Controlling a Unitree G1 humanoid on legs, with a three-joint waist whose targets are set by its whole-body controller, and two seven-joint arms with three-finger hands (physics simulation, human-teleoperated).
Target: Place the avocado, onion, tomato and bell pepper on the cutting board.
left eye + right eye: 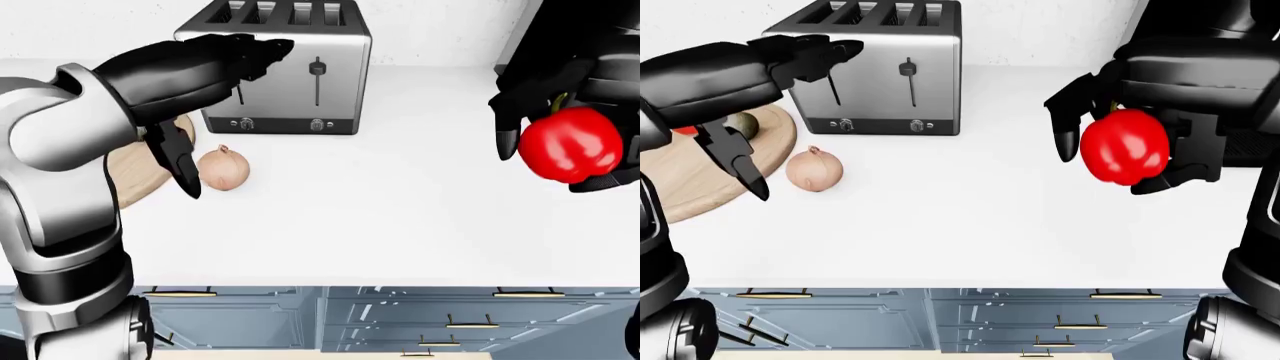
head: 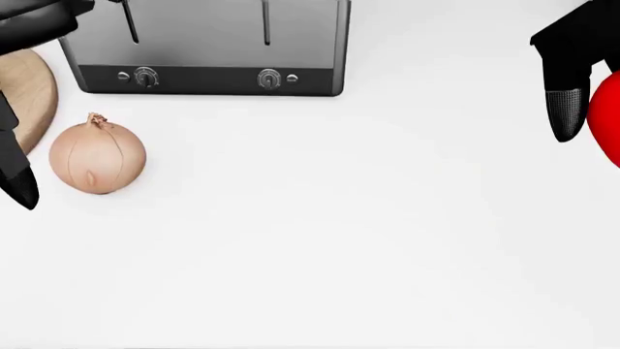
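Red bell pepper (image 1: 1124, 146) gripped in right hand (image 1: 1140, 139), black fingers (image 1: 1068, 142) curled round it, held in the air above the white counter (image 1: 970, 195) at the right of the right-eye view. In the head view, only the pepper's left edge visible at the right border, 1 dark fingertip beside it.

Onion (image 2: 97, 158) resting on the counter, just right of the round wooden cutting board (image 1: 700, 176), close to its edge; contact impossible to judge. Not on the board.

On the board, partly hidden behind the left arm in the right-eye view: a dull green rounded shape, likely the avocado (image 1: 740, 124), and a sliver of red, likely the tomato (image 1: 683, 130).

Left hand (image 1: 735, 112) raised over the board and toaster area, empty, fingers spread: 1 finger (image 1: 740, 166) pointing down toward the counter just left of the onion, the others stretched toward the toaster (image 1: 885, 67). No contact with the onion.

Silver 4-slot toaster standing at the top of the counter, above the onion, 2 knobs along its base. Blue-grey drawers (image 1: 970, 322) with bar handles below the counter edge.
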